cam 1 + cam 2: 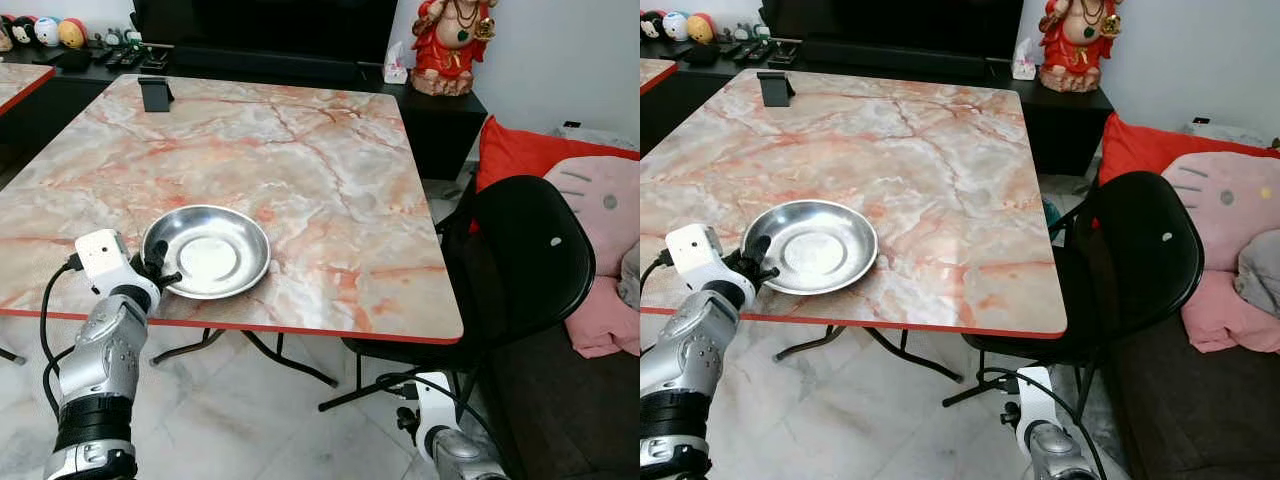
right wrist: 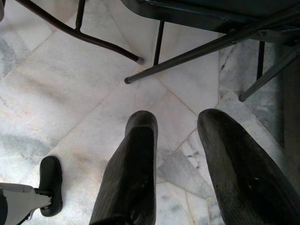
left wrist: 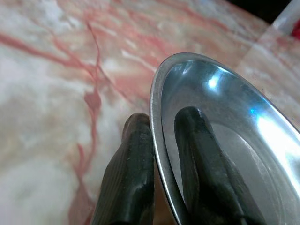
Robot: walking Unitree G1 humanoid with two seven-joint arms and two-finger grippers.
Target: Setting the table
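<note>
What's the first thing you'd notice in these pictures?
A shiny steel plate is held up near the front edge of the pink marble table, and the left gripper pinches its rim. A black chair stands at the table's right, and a red statue sits behind on a dark cabinet.

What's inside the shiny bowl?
The steel bowl above the marble table holds no food. One finger of the left gripper is inside its rim, the other outside, pinching it.

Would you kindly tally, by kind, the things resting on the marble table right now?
Small black stand, at the table's far edge: 1
Total: 1
</note>
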